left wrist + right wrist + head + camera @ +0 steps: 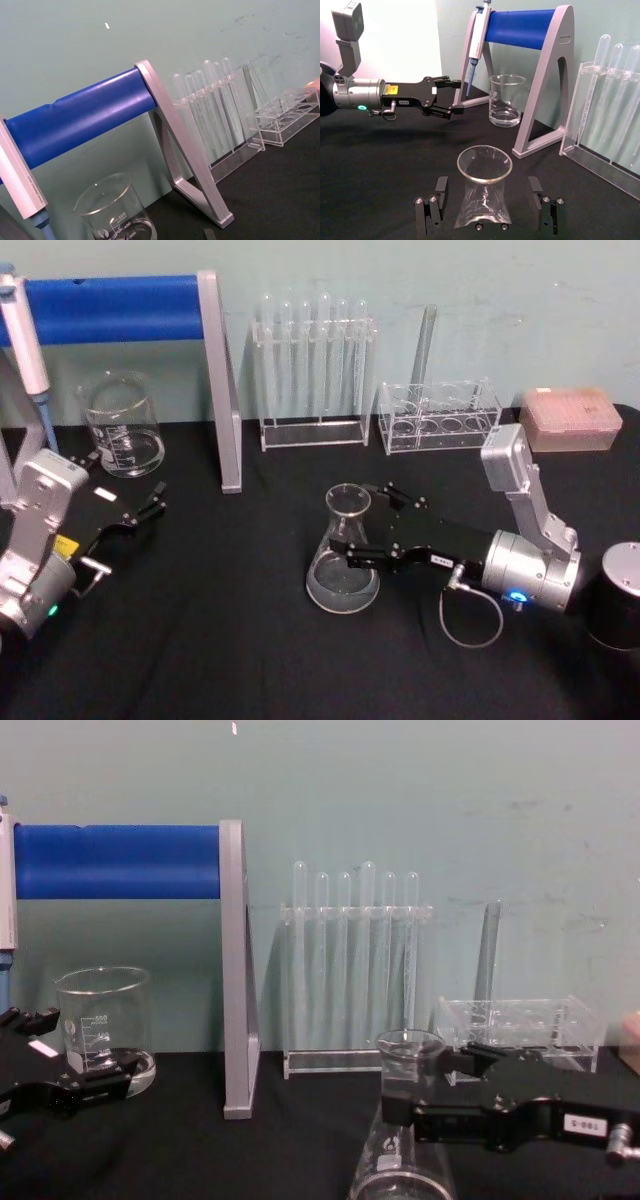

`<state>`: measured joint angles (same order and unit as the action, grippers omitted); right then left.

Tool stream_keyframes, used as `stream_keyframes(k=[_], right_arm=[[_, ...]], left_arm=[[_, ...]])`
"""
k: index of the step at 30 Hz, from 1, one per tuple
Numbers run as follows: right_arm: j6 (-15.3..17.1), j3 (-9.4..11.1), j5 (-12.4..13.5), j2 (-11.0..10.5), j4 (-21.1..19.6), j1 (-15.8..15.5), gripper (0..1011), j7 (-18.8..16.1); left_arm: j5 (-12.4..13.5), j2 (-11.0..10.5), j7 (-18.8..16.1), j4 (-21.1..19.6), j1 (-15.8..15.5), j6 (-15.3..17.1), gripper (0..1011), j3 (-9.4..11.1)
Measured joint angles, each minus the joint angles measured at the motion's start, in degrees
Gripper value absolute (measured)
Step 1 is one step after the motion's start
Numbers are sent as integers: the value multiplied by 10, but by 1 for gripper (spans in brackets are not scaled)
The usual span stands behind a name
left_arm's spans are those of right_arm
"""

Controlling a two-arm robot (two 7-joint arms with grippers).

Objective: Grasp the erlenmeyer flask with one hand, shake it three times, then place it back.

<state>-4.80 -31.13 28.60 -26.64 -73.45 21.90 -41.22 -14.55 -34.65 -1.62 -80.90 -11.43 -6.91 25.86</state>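
Black tabletop [250, 660], clear conical erlenmeyer flask [345, 565] upright between parted jaws of right hand [358, 523], left hand [145, 505] spread near beaker [122, 425].

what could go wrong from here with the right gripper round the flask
Slip: the right gripper has its fingers open either side of the erlenmeyer flask, on smooth tapering glass; once shut there, they may slide and drop it while shaking.
Collision: the test tube rack and the low rack stand just behind the flask, so a wide shake might hit them.
The left gripper is parked by the beaker.
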Motion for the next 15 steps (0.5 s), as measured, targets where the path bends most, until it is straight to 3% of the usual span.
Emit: stream_keyframes(k=[15], right_arm=[[-1, -4, -2, 3, 5, 6, 1000, -4]], left_arm=[[0, 0, 0, 0, 0, 0, 1001, 0]])
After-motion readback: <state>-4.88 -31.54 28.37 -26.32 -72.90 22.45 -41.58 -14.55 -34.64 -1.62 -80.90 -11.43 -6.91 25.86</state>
